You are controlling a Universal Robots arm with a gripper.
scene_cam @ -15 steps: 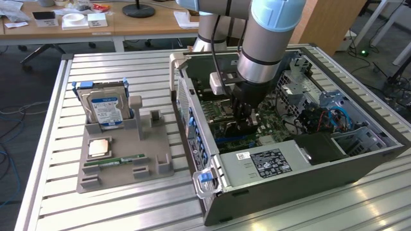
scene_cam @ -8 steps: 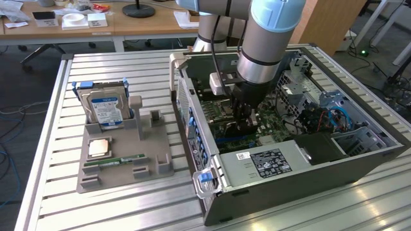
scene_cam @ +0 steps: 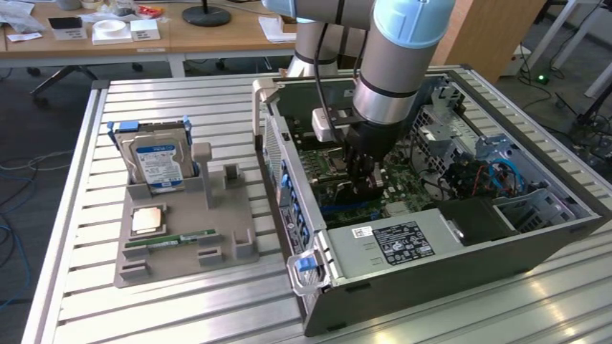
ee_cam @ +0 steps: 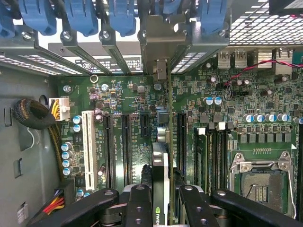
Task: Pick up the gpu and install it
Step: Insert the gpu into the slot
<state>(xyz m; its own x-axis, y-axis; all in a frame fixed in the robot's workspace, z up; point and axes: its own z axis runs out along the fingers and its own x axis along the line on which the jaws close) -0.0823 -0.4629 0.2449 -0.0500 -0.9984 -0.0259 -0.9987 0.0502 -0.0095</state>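
The gpu [ee_cam: 161,163] is seen edge-on between my fingers [ee_cam: 139,203], a thin card with a silver bracket reaching toward the case's rear slot openings. My gripper [ee_cam: 161,196] is shut on it, and a logo shows on the card's edge between the pads. The card stands upright over the motherboard [ee_cam: 227,118], in line with the expansion slots [ee_cam: 125,146]; I cannot tell whether it is seated. In the exterior view my gripper [scene_cam: 362,183] reaches down inside the open computer case [scene_cam: 497,247], with the gpu [scene_cam: 352,192] a dark shape at its tips.
A grey fixture [scene_cam: 182,261] on the slatted table holds a blue-labelled hard drive [scene_cam: 158,161], a CPU [scene_cam: 145,220] and a green RAM stick [scene_cam: 172,239]. Inside the case are the power supply [scene_cam: 402,244], an open CPU socket [ee_cam: 265,177], blue slot latches [ee_cam: 120,16] and cables [ee_cam: 33,116].
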